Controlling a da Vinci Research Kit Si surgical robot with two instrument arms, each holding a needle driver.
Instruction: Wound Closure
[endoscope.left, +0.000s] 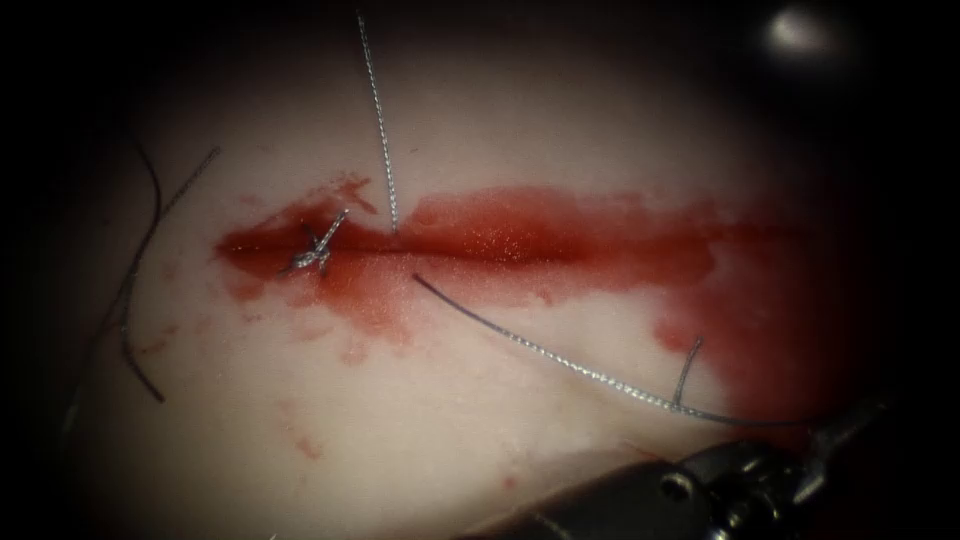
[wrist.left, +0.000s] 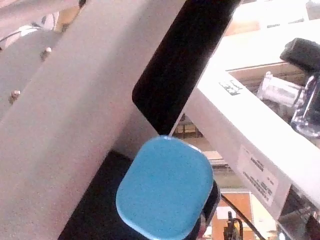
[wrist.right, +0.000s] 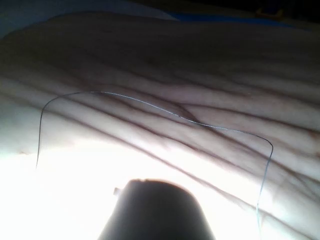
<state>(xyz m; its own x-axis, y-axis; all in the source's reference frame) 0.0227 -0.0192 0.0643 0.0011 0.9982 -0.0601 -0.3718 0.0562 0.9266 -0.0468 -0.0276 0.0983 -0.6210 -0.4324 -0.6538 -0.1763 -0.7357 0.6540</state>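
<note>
The tissue (endoscope.left: 480, 430) has a cut (endoscope.left: 520, 245) running left to right, wet with red fluid (endoscope.left: 600, 235). A tied knot (endoscope.left: 315, 250) sits near the cut's left end. One strand of thread (endoscope.left: 378, 120) comes down from the top edge and enters the cut right of the knot. Another strand of thread (endoscope.left: 560, 360) leaves the tissue just below the cut and curves to the lower right, into my right tool (endoscope.left: 835, 430), whose jaws are shut on it. A short side tail (endoscope.left: 688, 365) rises from that strand. In the right wrist view the thread (wrist.right: 150, 104) lies over the tissue beyond the shaft (wrist.right: 155, 210).
Two dark loose strands (endoscope.left: 130, 290) curve over the tissue far left of the knot. Red fluid has spread into a wide patch (endoscope.left: 760, 320) at the cut's right end. The left wrist view takes in a blue pad (wrist.left: 165, 187) and bench frames.
</note>
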